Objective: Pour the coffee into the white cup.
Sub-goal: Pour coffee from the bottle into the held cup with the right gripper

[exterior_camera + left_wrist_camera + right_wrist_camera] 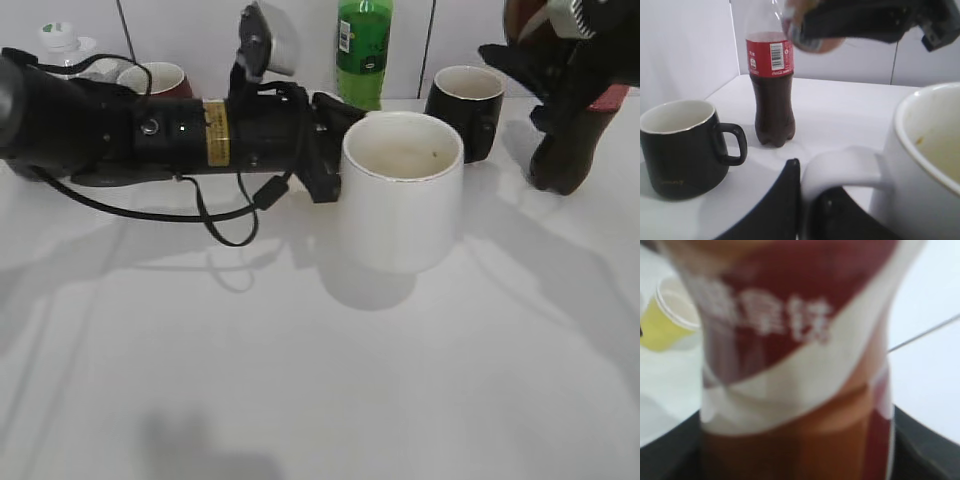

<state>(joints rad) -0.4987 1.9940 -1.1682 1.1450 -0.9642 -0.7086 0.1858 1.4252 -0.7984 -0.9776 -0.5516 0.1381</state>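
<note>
The white cup (400, 195) is held up above the table; its inside shows pale with faint brown marks. My left gripper (325, 150) is raised above the table and is shut on the cup's handle (845, 165), one finger on each side of it (812, 192). My right gripper (545, 60) is raised at the far right, shut on the coffee bottle (517, 15). The bottle fills the right wrist view (795, 365), brown-orange label with a white swirl, between the jaws (795, 460). In the left wrist view the bottle (812, 35) hangs above and behind the cup (930, 160).
A black mug (466, 108) stands behind the white cup on the right. A red-labelled cola bottle (565, 150) stands under my right arm. A green bottle (362, 50), a red cup (155, 78) and a clear bottle (60, 40) line the back. A yellow paper cup (662, 315) is nearby.
</note>
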